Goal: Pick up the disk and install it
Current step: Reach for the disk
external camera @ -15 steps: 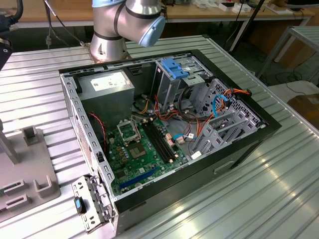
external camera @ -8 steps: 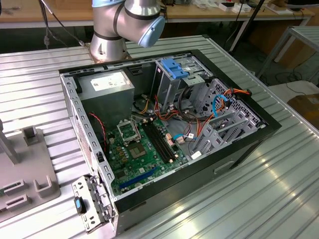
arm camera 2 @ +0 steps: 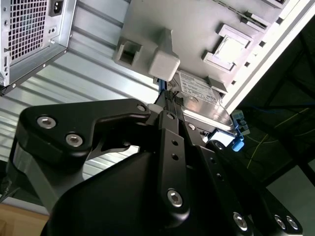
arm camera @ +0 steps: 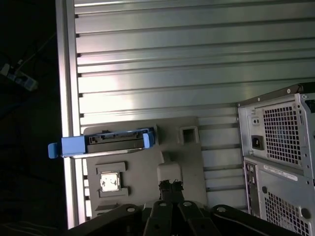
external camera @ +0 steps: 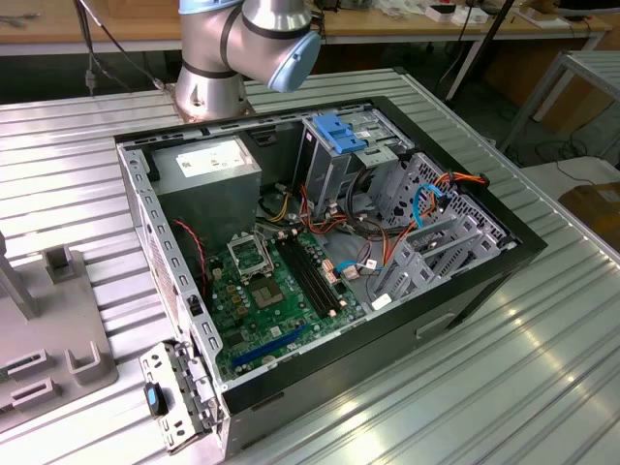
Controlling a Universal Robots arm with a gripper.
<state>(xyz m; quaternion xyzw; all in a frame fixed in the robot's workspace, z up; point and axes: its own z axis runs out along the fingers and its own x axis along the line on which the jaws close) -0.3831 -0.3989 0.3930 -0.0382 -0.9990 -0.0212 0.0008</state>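
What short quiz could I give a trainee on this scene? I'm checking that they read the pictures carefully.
1. True or false: the disk sits inside the case.
2. The disk's rails are: A red, B blue, C green.
3. What does the gripper hold?
Key: 1 false, it stands in the grey holder beside the case. 2 B. 3 nothing; it is shut, apart from the disk.

The disk (arm camera: 115,142) sits on a tray (arm camera: 142,169) on the counter (arm camera: 172,73); the case (arm camera: 280,147) stands beside the tray.
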